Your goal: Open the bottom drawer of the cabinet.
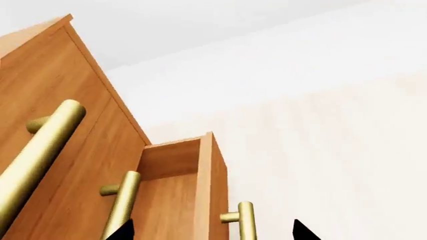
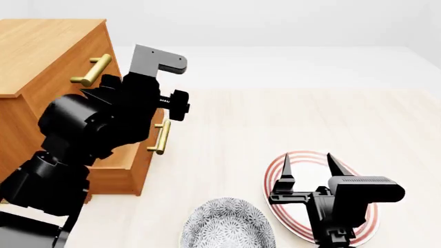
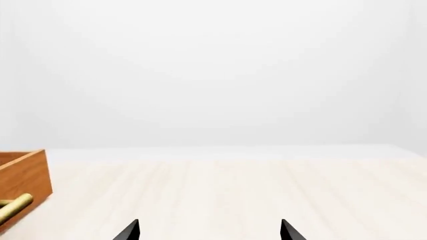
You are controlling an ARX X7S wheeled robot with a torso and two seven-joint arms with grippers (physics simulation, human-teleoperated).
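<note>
Bottom drawer (image 2: 127, 165) stands pulled out of the cabinet (image 2: 41, 57). Left gripper (image 1: 212, 231) spread wide above its handle (image 1: 245, 220), not clamped. Right gripper (image 2: 308, 168) released at five o'clock, above the plate (image 2: 276, 170).

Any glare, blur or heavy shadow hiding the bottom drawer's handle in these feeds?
Head view: flat, even light, sharp; the left arm, not shadow, covers much of the bottom drawer, though its handle shows. Left wrist view: crisp, steep upward perspective stretches the cabinet; soft sheen on the brass, no glare. Right wrist view: clean but mostly blank wall; the drawer sits at the edge.
</note>
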